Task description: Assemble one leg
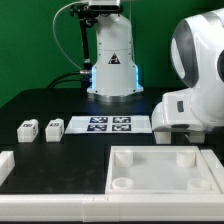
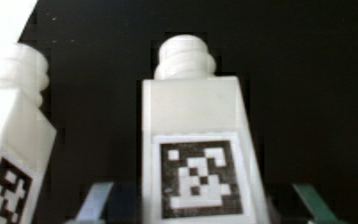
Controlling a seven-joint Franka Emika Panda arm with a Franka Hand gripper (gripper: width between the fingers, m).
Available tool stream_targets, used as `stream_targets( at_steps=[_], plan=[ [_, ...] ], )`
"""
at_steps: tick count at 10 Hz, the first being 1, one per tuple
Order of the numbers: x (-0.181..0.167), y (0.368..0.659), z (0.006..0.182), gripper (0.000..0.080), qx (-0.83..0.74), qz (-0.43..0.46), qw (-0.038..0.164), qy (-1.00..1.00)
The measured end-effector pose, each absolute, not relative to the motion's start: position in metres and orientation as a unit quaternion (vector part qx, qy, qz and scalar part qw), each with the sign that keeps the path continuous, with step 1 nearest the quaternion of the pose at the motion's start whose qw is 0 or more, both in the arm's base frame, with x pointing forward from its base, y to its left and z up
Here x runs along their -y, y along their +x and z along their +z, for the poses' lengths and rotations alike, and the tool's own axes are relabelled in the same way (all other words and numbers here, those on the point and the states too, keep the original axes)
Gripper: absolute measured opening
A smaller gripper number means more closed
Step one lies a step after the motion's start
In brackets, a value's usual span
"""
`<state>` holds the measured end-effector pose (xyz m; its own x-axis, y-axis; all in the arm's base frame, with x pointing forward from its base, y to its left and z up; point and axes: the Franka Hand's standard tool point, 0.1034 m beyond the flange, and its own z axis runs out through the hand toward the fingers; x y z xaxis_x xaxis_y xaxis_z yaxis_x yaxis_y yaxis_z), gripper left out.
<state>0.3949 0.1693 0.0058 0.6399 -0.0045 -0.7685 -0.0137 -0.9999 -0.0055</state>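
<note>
In the wrist view a white leg (image 2: pixel 197 120) with a rounded peg end and a black-and-white tag lies on the black table between my gripper's fingers. My gripper (image 2: pixel 204 202) is closed on the leg. A second leg (image 2: pixel 12 110) lies beside it. In the exterior view my gripper (image 1: pixel 178 138) is low over the table just behind the tray's far wall, and partly hides these two legs. Two more legs (image 1: pixel 27 128) (image 1: pixel 53 127) stand at the exterior view's left.
The large white tray-like part (image 1: pixel 160 152) with round corner sockets fills the front right. The marker board (image 1: pixel 108 124) lies mid-table. Another white part (image 1: pixel 5 165) sits at the front left edge. The robot base (image 1: pixel 112 60) stands behind.
</note>
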Motion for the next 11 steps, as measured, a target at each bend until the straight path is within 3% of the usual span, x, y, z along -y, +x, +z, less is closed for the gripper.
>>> stream_targets(
  at_steps=[1,3,5,7,9,11],
  plan=[
    [-0.167,0.397,0.008,0.0291,0.004,0.424,0.008,-0.905],
    [-0.152,0.420,0.059,0.0291,0.034,0.419,0.020,-0.907],
    [-0.149,0.418,0.089,0.0292,0.036,0.395,0.016,-0.918],
    [-0.151,0.422,0.083,0.0292,0.034,0.370,0.019,-0.928],
    [-0.149,0.435,0.086,0.0292,0.035,0.257,0.028,-0.965],
    [-0.124,0.488,0.116,0.0292,0.046,0.195,0.042,-0.979]
  ],
)
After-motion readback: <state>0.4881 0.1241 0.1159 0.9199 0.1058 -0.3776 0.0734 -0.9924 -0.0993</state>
